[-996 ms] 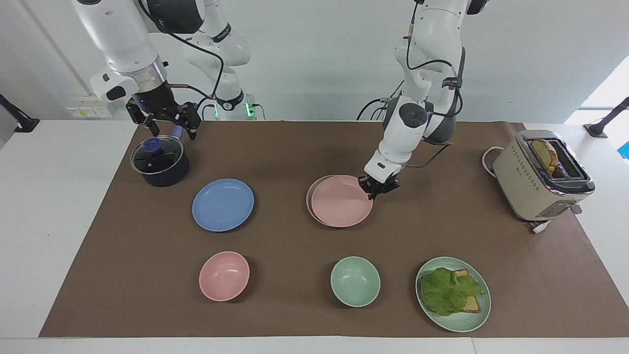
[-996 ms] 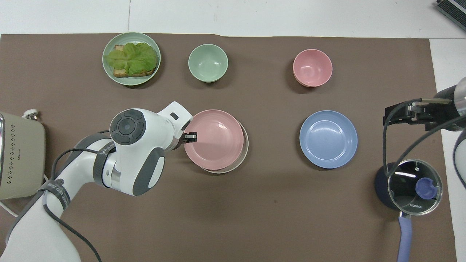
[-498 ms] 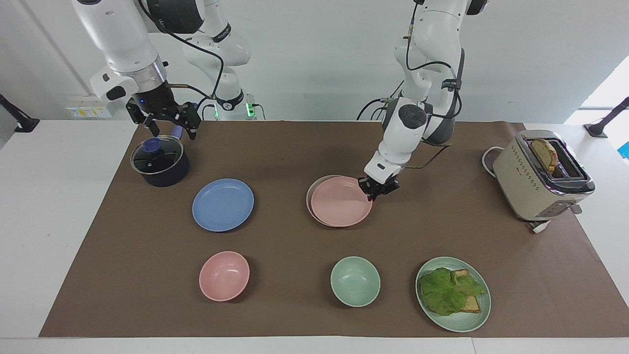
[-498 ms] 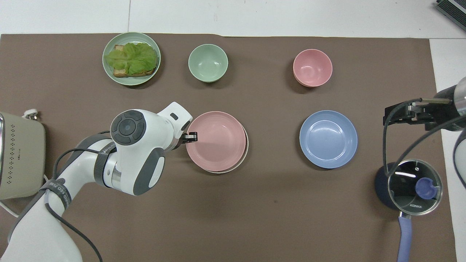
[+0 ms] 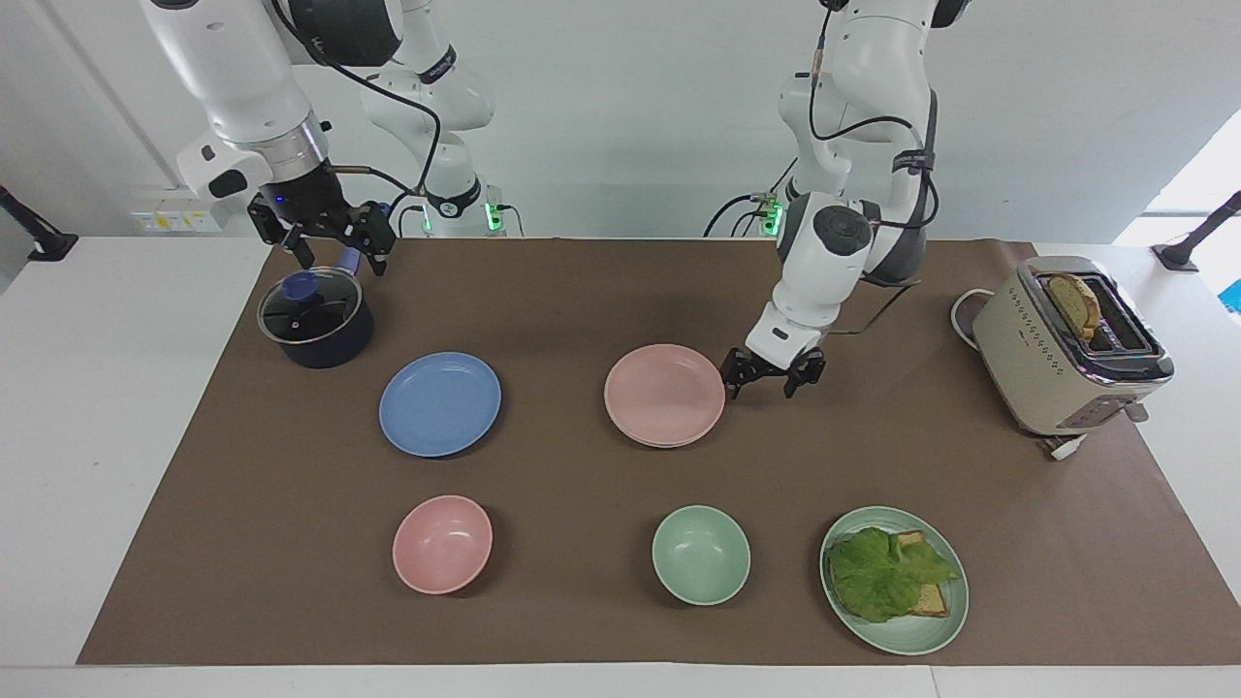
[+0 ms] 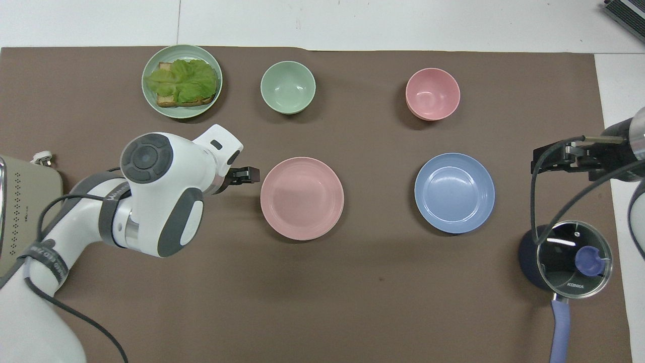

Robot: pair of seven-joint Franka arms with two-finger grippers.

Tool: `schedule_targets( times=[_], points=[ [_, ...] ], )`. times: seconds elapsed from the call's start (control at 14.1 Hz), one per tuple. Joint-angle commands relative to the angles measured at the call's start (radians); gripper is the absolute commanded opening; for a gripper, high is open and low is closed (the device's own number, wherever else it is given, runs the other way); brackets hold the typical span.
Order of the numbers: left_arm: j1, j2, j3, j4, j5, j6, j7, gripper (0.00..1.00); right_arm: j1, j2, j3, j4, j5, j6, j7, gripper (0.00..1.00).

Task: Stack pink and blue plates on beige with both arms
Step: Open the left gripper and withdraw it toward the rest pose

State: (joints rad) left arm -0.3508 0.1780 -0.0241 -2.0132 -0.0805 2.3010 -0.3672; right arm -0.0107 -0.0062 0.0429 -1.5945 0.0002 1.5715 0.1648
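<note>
The left end effector [image 5: 773,376], fingers apart and empty, hangs just beside the pink plate [image 5: 664,394], while the right end effector [image 5: 325,239] (also spread) waits above the pot [image 5: 315,318].

Pink plate [image 5: 664,393] atop beige, blue plate [image 5: 439,403] beside

Round cream-beige matte plate [image 5: 669,444] almost fully hidden under the round pastel pink matte plate [image 5: 664,394] — only a thin sliver of rim shows in the facing view, none overhead. Beige metal toaster [image 6: 27,222] cut off by the overhead frame edge. Right gripper [image 6: 569,157] half out of the overhead frame — its arm runs off the edge. Dark blue pot's periwinkle handle [image 6: 560,330] cropped at the overhead bottom edge. Glossy white left arm [image 6: 151,201] covers the brown mat beneath it overhead.
</note>
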Motion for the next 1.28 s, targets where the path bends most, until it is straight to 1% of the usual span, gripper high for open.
schedule_targets(
  times=[0.0, 0.21, 0.43, 0.64, 0.71, 0.85, 1.07, 1.21],
  points=[
    [0.077, -0.064, -0.005, -0.001, 0.022, -0.076, 0.030, 1.00, -0.017, -0.023, 0.003, -0.027, 0.020, 0.010, -0.038, 1.00],
    [0.174, -0.101, -0.005, -0.007, 0.022, -0.147, 0.163, 1.00, -0.017, -0.021, 0.002, -0.025, 0.020, 0.010, -0.034, 1.00],
    [0.312, -0.138, -0.007, -0.016, 0.022, -0.204, 0.348, 1.00, -0.018, -0.021, -0.001, -0.025, 0.018, 0.010, -0.038, 1.00],
    [0.406, -0.155, -0.005, -0.013, 0.022, -0.241, 0.493, 1.00, -0.018, -0.021, -0.005, -0.025, 0.018, 0.016, -0.039, 1.00],
    [0.427, -0.161, -0.005, -0.004, 0.022, -0.250, 0.520, 1.00, -0.021, -0.021, -0.005, -0.030, 0.018, 0.037, -0.048, 1.00],
    [0.440, -0.179, -0.005, 0.030, 0.022, -0.276, 0.519, 1.00, -0.029, -0.023, -0.005, -0.044, 0.018, 0.082, -0.070, 1.00],
    [0.423, -0.181, -0.010, 0.173, 0.022, -0.467, 0.508, 1.00, -0.043, -0.023, -0.005, -0.071, 0.018, 0.116, -0.073, 1.00],
    [0.423, -0.190, -0.016, 0.229, 0.024, -0.553, 0.495, 1.00, -0.060, -0.023, -0.005, -0.105, 0.018, 0.142, -0.109, 1.00]
  ],
)
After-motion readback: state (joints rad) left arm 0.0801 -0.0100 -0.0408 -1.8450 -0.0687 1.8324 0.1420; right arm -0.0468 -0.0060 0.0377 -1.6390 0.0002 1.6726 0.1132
